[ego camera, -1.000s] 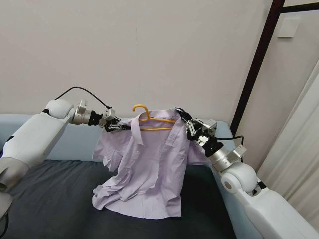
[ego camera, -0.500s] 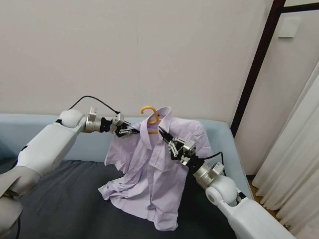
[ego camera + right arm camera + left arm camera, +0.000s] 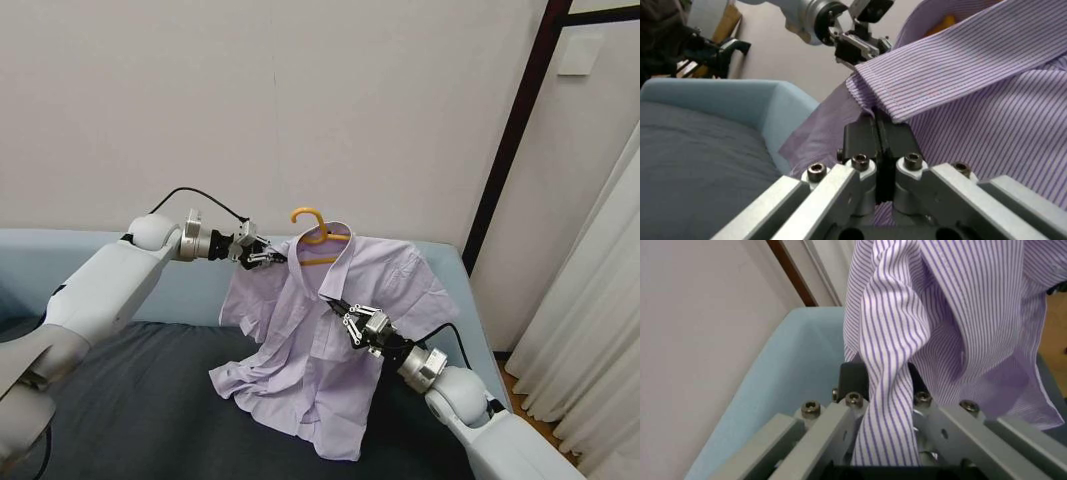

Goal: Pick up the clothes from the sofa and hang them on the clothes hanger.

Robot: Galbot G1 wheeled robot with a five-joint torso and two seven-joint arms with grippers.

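**Shirt now over both hanger ends, right hand moved to the front edge**

- Change: my right hand point(image 3: 343, 318) has left the far shoulder, where it was a second ago, and come down to the shirt's point(image 3: 390, 275) front opening, lower than half a second back. It's pinched together on the edge of the cloth below the collar.
- My left hand point(image 3: 262, 257) is up at the near shoulder, clamped on a fold of striped fabric. It has shifted slightly toward the hanger point(image 3: 310, 225) since the first frame.
- The hanger's yellow hook pokes out at the collar. Earlier a long stretch of the bar was bare, now only a short piece shows. The far shoulder drapes down freely.
- Where it is: the shirt is held up in front of the wall over the sofa point(image 3: 195, 295), hem apparently resting on the dark seat.
- My read: threading is basically done. What's left is straightening the front and getting the whole thing off the sofa.
- Risk: pulling on the front edge could slide the shirt off the bar.
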